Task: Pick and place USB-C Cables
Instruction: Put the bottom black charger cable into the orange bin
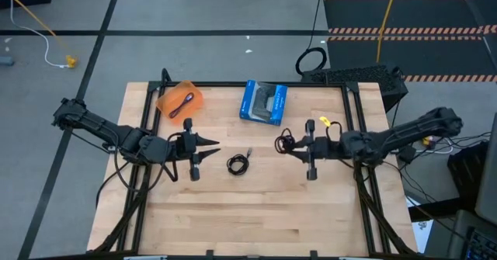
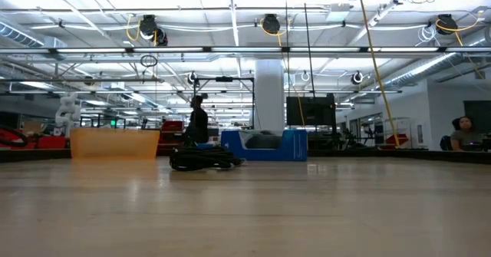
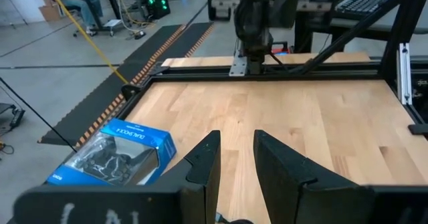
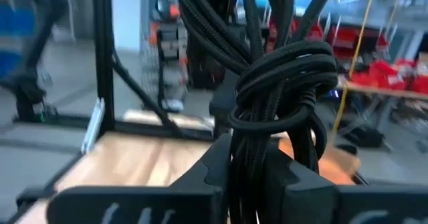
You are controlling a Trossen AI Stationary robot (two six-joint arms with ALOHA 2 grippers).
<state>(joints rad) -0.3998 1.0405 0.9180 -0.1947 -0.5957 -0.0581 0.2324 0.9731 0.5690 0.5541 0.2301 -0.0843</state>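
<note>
A black coiled USB-C cable [image 1: 237, 164] lies flat on the wooden table near its middle; it also shows in the low view [image 2: 203, 159]. My right gripper [image 1: 289, 145] is right of it, above the table, and is shut on a second black coiled cable [image 4: 281, 83]. A blue-purple cable [image 1: 186, 103] lies inside the orange container [image 1: 172, 97] at the far left. My left gripper [image 1: 211, 150] hovers left of the loose coil and points toward the table's right. Its fingers [image 3: 200, 164] are open, with nothing between them. My right gripper pinches the black cable's bundled strands [image 4: 264, 164] between its two fingers. The fingers lie about level and point toward the table's left. The wrapped coil end [image 4: 284, 77] stands out past the fingertips. The cable [image 1: 282, 142] is lifted clear of the table.
A blue box [image 1: 264, 102] with a clear window lies at the far middle, between the two grippers' lines. Black frame rails [image 1: 351, 128] run along the table's left, right and far edges. Bare wood spreads over the near half [image 1: 256, 221].
</note>
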